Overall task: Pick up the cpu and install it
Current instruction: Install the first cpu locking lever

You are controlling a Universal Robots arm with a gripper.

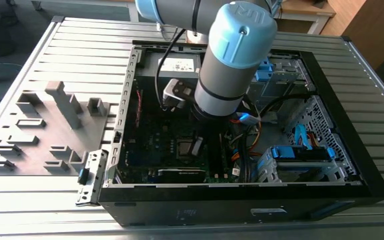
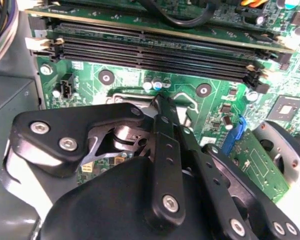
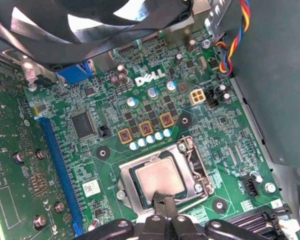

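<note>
The cpu [image 3: 157, 176], a small square chip with a silver-grey top, lies flat inside the metal frame of the socket [image 3: 192, 160] on the green motherboard. In the first wrist view my gripper [image 3: 164, 199] has its black fingers drawn together, and their tips rest on the cpu's near edge. In the second wrist view the two fingers [image 2: 166, 150] converge to a point over the socket area, with no gap between them. In the exterior view the arm [image 1: 229, 75] reaches down into the open computer case [image 1: 352, 192].
Black memory slots [image 2: 155, 47] run beside the socket. A fan [image 3: 115, 20] and coloured cables [image 3: 233, 30] hang close by. A grey moulded tray [image 1: 45, 130] lies on the slatted table at the exterior view's left. Drive cages with blue clips [image 1: 302, 152] fill the case's other side.
</note>
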